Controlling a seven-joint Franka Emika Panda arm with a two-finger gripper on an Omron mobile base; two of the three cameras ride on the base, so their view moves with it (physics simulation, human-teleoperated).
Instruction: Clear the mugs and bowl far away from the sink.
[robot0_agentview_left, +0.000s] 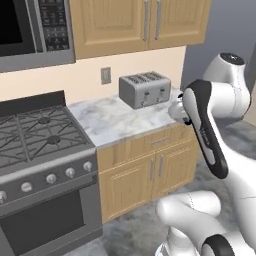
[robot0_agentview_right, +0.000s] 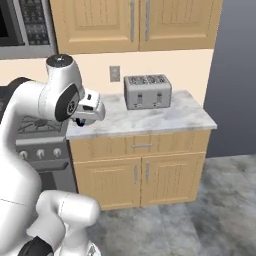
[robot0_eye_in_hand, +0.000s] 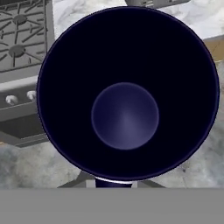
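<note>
Wooden cabinets (robot0_agentview_right: 145, 175): pale oak doors and a drawer under the tabletop, with a matching row of wall units above.
Stove (robot0_agentview_left: 40, 130): grey gas range with black grates and a row of knobs, standing flush against the left end of the tabletop.
Microwave (robot0_agentview_left: 25, 30): mounted over the stove, its keypad facing the room.
Tabletop (robot0_agentview_right: 175, 117): white-grey marble slab running from the stove to a dark grey wall at the right.
Toaster (robot0_agentview_right: 148, 91): silver four-slot model at the back of the tabletop, near the wall and just right of a wall outlet (robot0_agentview_right: 115, 73).
Hand (robot0_agentview_right: 81, 120): pointing down over the floor in front of the tabletop, clear of the stove; fingers drawn close together, pinching the navy mug by its handle.
Navy mug (robot0_eye_in_hand: 127, 113): held off the tabletop, seen straight down its mouth in the hand view, dark inside with a paler round bottom; stove knobs, tabletop edge and grey floor show around its rim.
</note>
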